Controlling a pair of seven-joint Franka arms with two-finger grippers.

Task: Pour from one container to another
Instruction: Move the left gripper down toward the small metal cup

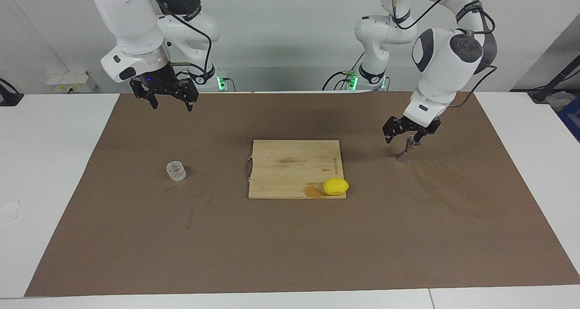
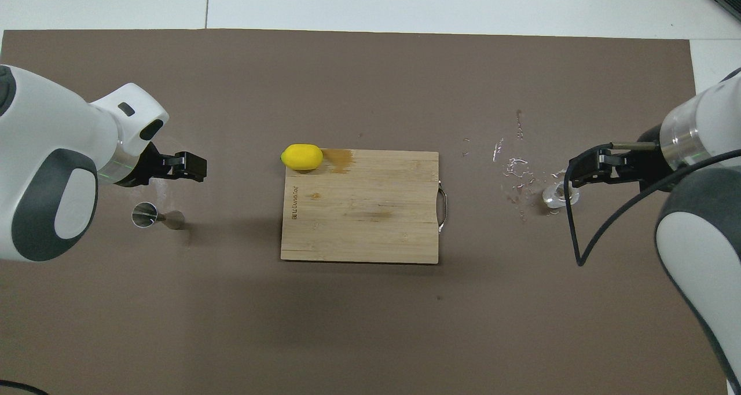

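Right, we are seeing the left gripper [image 1: 406, 135] hanging spread wide and grasping nothing, well above and to one side of the jigger [image 1: 403, 154], which is standing upright on the brown mat [image 1: 290, 254] toward the left arm's end, its long axis vertical. The right gripper [image 1: 171, 99] is waiting released high above the mat, with the glass cup [image 1: 176, 171] roughly under the gripper. Between them are lying the cutting board [image 1: 290, 164] and lemon [image 1: 335, 186]. Overhead we are getting the jigger's open mouth [image 2: 145, 215] and splashes around the cup [image 2: 559, 196]; the facing view is giving height.
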